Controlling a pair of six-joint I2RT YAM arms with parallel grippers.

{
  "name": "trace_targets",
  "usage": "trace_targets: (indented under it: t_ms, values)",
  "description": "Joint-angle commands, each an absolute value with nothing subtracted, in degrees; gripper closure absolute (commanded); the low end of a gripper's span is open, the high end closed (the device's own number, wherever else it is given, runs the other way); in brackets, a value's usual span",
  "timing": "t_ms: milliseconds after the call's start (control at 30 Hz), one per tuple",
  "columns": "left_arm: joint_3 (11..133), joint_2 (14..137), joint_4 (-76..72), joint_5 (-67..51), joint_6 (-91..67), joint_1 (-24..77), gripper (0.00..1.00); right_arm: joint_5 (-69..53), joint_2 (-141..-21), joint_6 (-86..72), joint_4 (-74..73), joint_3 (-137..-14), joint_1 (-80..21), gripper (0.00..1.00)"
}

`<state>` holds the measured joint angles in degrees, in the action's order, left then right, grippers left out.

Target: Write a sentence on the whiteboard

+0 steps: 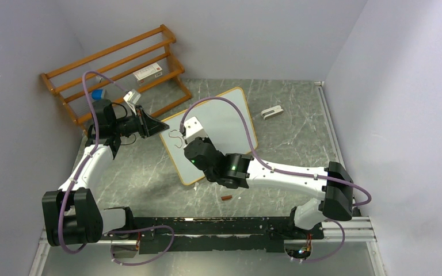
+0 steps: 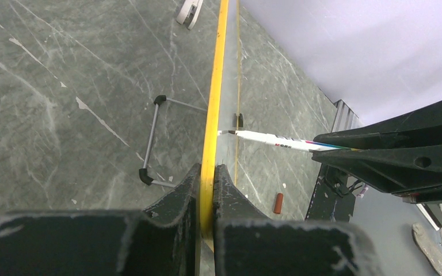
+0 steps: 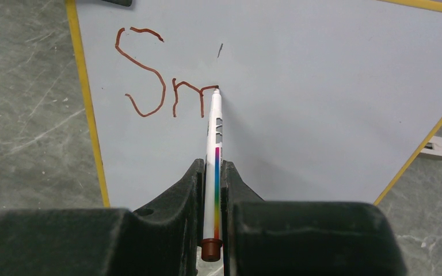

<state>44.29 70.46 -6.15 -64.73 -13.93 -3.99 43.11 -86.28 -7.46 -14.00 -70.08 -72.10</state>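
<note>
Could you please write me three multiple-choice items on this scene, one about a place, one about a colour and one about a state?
1. Where is the tip of the marker?
A) on the frame
B) on the face of the whiteboard, at the unfinished second letter
C) lifted clear of the board

2. What colour are the written strokes?
A) blue
B) green
C) reddish-brown

3. What is the left gripper doing?
A) hanging open
B) shut on the whiteboard's frame
C) holding the marker

Answers:
1 B, the tip touches the face at the end of the "m" stroke.
2 C, the "S" and partial "m" read reddish-brown.
3 B, its fingers press both sides of the yellow frame.
</note>
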Motion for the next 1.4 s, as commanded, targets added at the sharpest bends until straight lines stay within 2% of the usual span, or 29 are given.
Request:
trace_targets:
  t_ms: [0, 1367]
  values:
    - [44.7, 71.3, -4.5, -61.5, -9.5, -4.9, 0.95, 45.1, -85.9, -8.8, -14.0, -70.0, -70.8, 1.00]
    - [44.9, 71.5, -3.7, -60.9, -8.9, -4.8, 0.95, 41.0, -83.1, -13.9, -21.3, -68.4, -70.8, 1.00]
